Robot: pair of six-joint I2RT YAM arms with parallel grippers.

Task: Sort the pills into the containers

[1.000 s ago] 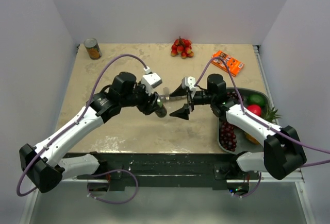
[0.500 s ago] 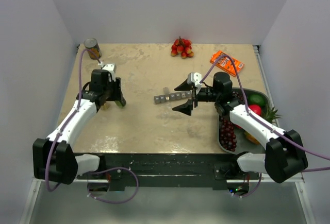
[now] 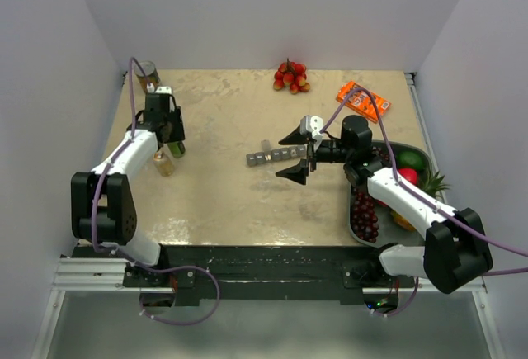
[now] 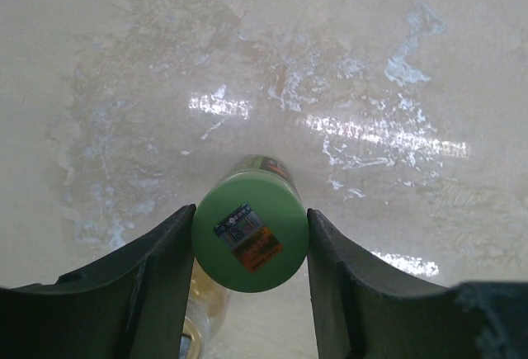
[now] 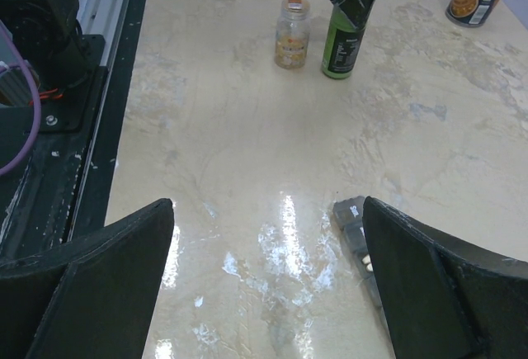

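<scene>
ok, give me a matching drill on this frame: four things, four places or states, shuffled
Things:
1. green bottle
2. containers
3. orange packet
4. right gripper

Places or states:
A. open, holding nothing
B. far right part of the table
C. clamped at its cap in the left gripper
D. mid-table, a grey strip just in front of the right gripper

Pairs: 1-C, 2-D, 3-B, 4-A
</scene>
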